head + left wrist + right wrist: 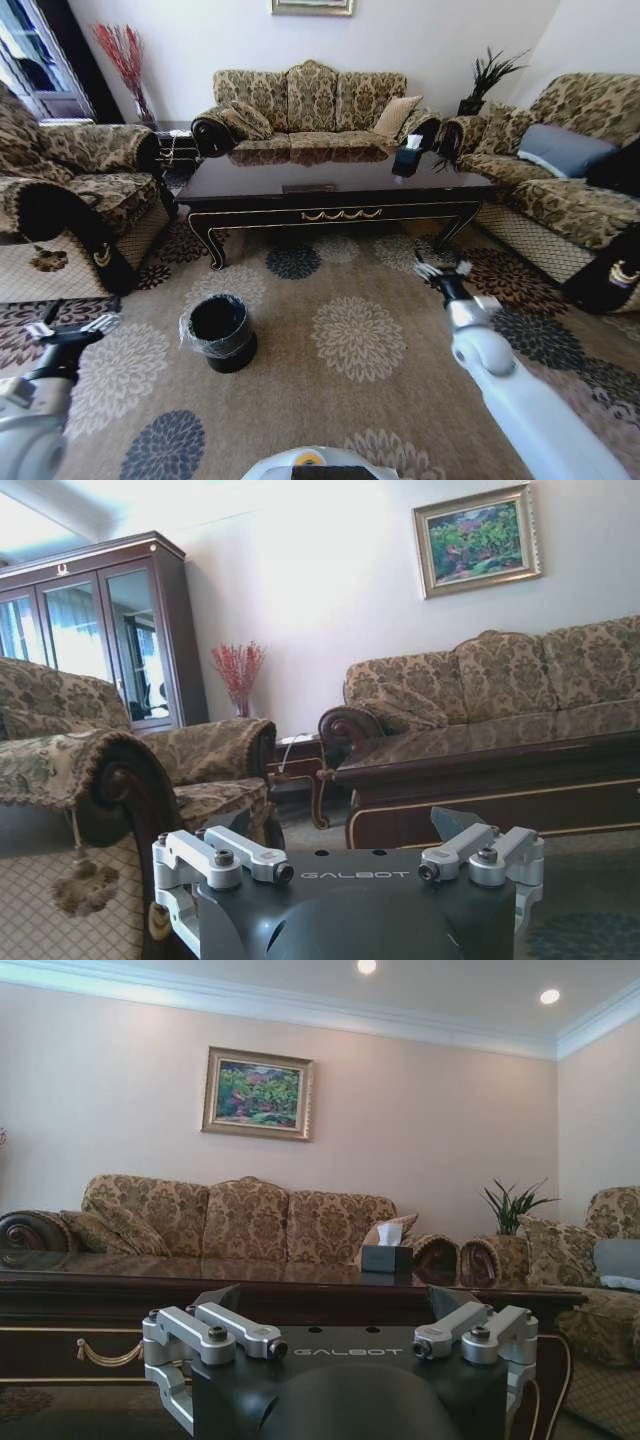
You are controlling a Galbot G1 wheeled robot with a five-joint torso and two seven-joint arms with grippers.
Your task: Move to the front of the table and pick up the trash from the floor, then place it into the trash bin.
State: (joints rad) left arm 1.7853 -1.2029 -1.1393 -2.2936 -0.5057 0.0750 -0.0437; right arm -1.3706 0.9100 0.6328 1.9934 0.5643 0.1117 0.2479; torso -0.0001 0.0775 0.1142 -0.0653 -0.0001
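While both end effectors hover spread wide, trash bin [221, 331] stands on open floor [340, 400]; table [335, 193] beyond

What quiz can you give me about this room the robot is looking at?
1. True or false: the trash bin stands on the table.
2. On which side of the robot is the trash bin? A left, B right.
3. Fill in: the small dark thing on the table with white paper sticking out is a ____.
Key: 1 false, it stands on the floor; 2 A; 3 tissue box.
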